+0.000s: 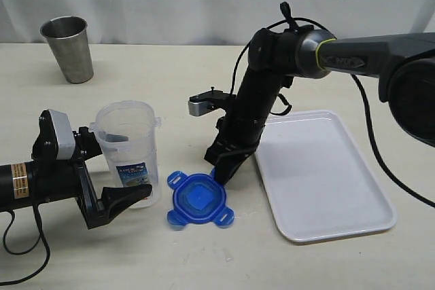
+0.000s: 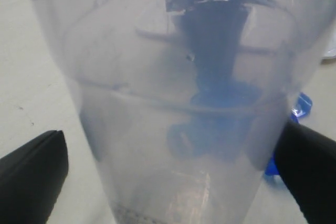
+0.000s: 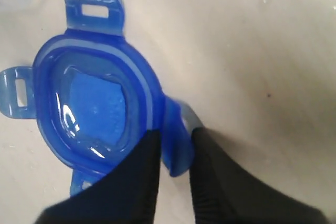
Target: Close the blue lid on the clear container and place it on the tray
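Three views share the scene unevenly. Only the exterior view takes in the tray [image 1: 326,181], lying flat on the table [image 1: 170,79] at the right, and the steel cup [image 1: 68,49] standing far back on the left. It also places the blue lid [image 1: 199,200], flat on the table between the clear container [image 1: 126,142] and the tray, just beside the container's foot. The container stands upright with its printed label [image 1: 134,173] facing the camera.

How the right gripper [image 1: 224,171] meets the lid is plain only in the right wrist view. There its two dark fingers have closed to a narrow gap and pinch one flap [image 3: 177,129] of the lid between them, while the rest of the lid rests on the table.

From the left wrist the container fills the frame as a blur, with its rim and base cut off. The other arm and the lid show through its wall only as dark and blue smears.

The left gripper [image 2: 168,177] is spread wide, one finger on each side of the container. One finger stands clear of the wall. Whether the other touches it cannot be told.
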You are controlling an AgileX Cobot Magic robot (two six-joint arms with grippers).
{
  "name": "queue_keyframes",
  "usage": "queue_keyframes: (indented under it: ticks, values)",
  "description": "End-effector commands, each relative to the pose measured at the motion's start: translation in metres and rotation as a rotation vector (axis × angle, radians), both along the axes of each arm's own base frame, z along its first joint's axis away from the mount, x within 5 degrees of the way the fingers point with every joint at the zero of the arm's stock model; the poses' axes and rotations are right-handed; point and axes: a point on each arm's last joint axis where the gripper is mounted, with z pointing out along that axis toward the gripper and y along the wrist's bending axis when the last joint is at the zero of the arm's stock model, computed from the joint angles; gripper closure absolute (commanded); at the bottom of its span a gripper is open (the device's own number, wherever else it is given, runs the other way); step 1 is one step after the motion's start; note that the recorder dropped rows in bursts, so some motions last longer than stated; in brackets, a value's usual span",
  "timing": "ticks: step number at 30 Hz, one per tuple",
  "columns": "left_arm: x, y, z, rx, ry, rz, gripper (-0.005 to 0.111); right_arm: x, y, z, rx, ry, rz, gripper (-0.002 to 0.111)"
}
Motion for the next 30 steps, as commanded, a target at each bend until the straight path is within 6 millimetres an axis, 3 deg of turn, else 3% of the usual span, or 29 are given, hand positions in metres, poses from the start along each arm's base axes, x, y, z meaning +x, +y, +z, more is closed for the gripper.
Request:
queue_keyframes:
  ticks: [1, 5, 9, 22, 30]
  values:
    - [0.001, 0.001, 0.000, -0.007, -0.005, 0.013, 0.002, -0.001, -0.002, -0.005, -0.009, 0.006, 0.019, 0.104]
    - [0.001, 0.001, 0.000, -0.007, -0.005, 0.013, 0.002, 0.000, -0.002, -0.002, -0.011, 0.000, 0.015, 0.104]
    - [0.001, 0.001, 0.000, -0.007, -0.005, 0.011, 0.002, 0.001, -0.005, 0.015, -0.033, -0.044, 0.005, 0.104]
    - [0.000, 0.001, 0.000, -0.007, -0.004, 0.006, 0.002, 0.004, -0.010, 0.111, 0.015, -0.355, -0.146, 0.104]
    - [0.000, 0.001, 0.000, -0.007, -0.004, 0.006, 0.002, -0.015, 0.005, 0.166, -0.059, -0.635, -0.126, 0.104]
